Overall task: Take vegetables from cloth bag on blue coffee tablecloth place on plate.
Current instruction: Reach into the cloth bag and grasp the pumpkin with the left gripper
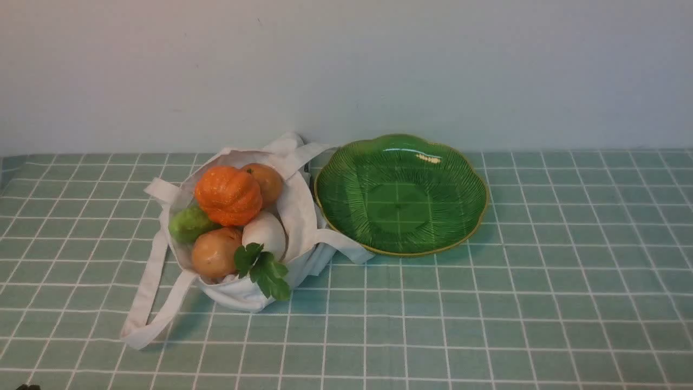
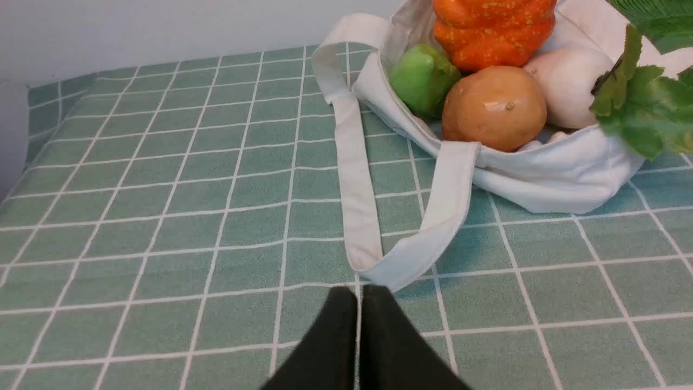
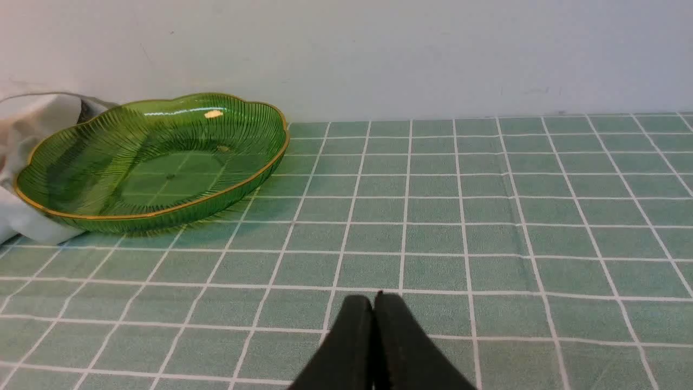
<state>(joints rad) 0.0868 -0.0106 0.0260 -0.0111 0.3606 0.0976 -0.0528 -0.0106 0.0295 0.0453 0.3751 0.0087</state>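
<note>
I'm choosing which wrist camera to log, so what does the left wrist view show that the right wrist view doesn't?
Only the left wrist view: the pumpkin, cucumber, one potato, white egg-shaped piece and leafy sprig in the cloth bag, its strap looped near the shut left pincer. Only the right wrist view: the whole plate, nothing on it, and the shut right pincer. Both: the tablecloth, the wall behind, and some of the bag's fabric.
</note>
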